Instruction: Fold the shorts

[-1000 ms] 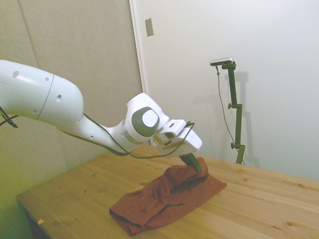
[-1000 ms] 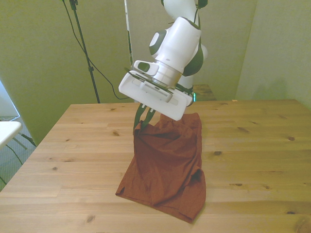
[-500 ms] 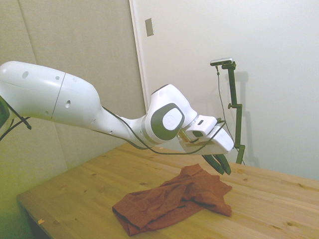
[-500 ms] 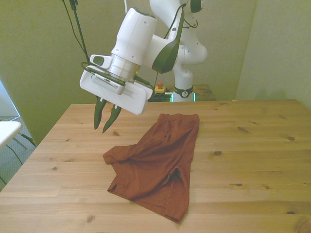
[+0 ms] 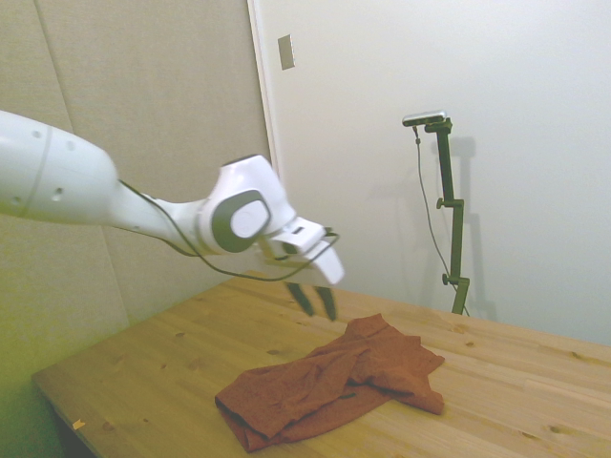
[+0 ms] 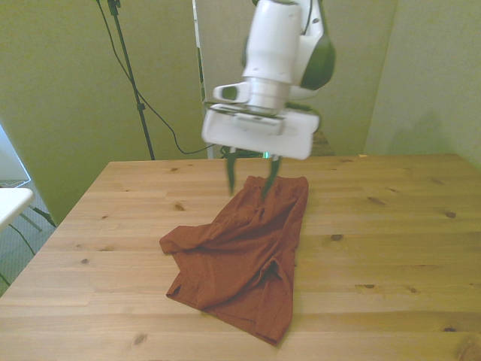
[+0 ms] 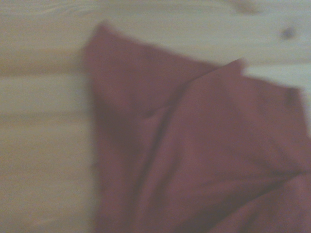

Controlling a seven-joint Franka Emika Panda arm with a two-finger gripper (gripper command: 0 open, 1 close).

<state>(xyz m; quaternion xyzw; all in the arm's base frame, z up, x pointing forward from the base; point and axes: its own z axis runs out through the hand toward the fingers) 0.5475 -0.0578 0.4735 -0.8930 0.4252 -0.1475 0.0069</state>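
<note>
The rust-orange shorts (image 6: pixel 240 256) lie crumpled on the wooden table (image 6: pixel 391 241), partly folded over themselves, with one corner flopped toward the front view's left. They show in the side view as a low heap (image 5: pixel 334 382). My gripper (image 6: pixel 250 177) hangs open above the shorts' far end, fingers apart and holding nothing. From the side it (image 5: pixel 315 301) hovers above the table, clear of the cloth. The wrist view shows blurred shorts fabric (image 7: pixel 194 155) with overlapping layers on the wood.
A white object (image 6: pixel 11 203) sits off the table at the front view's left edge. Bare wood surrounds the shorts on all sides.
The gripper let go of the shorts' corner, which dropped onto the table. Since half a second ago the open gripper has swung from the front view's left back over the shorts' far end.
</note>
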